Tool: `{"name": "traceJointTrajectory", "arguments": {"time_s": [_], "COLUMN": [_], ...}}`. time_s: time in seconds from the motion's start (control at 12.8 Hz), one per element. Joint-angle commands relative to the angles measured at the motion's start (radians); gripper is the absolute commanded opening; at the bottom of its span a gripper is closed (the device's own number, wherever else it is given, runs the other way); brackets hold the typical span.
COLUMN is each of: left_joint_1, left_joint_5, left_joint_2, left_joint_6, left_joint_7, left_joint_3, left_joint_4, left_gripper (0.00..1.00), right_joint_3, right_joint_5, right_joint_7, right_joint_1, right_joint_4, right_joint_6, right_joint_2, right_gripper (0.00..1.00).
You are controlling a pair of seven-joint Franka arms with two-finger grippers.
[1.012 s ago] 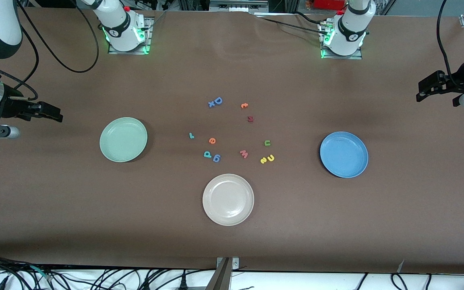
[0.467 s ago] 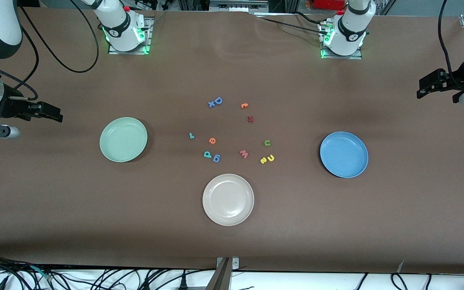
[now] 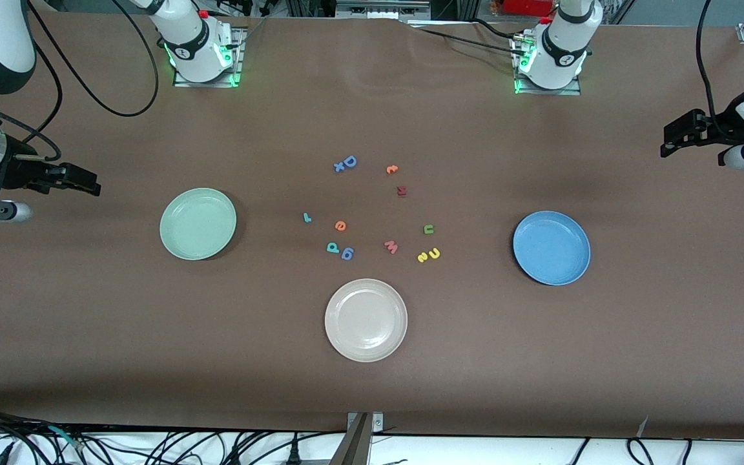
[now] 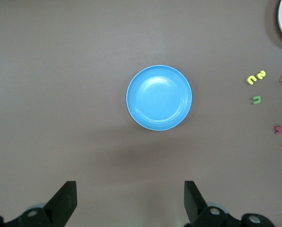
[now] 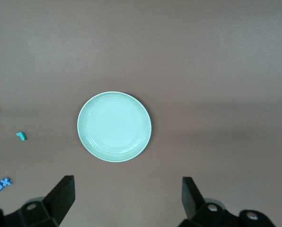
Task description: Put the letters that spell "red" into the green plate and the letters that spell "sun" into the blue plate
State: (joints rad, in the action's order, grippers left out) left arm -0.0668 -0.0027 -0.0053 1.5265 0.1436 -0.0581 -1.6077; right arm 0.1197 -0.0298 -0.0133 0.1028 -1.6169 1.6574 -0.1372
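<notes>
Waiting open and empty at each table end, the left gripper [image 3: 669, 139] is closer to the sun letters [image 3: 429, 253], the right gripper [image 3: 91, 184] to the red letters [image 3: 340, 225].

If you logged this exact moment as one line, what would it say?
stage: nothing sorted | letters: loose on table | green plate, blue plate: empty | left gripper, right gripper: open, at table ends

Left end effector [image 3: 669, 137] and right end effector [image 3: 91, 183] raised at opposite table ends, fingers apparently spread, empty
</notes>
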Motion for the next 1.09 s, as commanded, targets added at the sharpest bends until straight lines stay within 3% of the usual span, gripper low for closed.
{"name": "traceJointTrajectory", "arguments": {"time_s": [0.0,1.01], "left_joint_1": [-0.001,-0.001], "left_joint_5": [0.000,0.001], "left_joint_2": [0.005,0.007], "left_joint_6": [-0.022,-0.025], "left_joint_7": [0.013,0.017], "left_joint_3": [-0.003,-0.016], "left_joint_4": [0.026,0.075], "left_gripper": [1.00,1.00], "right_joint_3": [-0.003,-0.003], "right_joint_5": [0.010,0.014], "right_joint_7": [0.009,0.016], "right_joint_1": [-0.006,-0.008], "right_joint_4": [0.008,0.008], "right_joint_6": [-0.004,-0.004], "right_joint_2": [0.001,0.001], "right_gripper": [1.00,1.00]}}
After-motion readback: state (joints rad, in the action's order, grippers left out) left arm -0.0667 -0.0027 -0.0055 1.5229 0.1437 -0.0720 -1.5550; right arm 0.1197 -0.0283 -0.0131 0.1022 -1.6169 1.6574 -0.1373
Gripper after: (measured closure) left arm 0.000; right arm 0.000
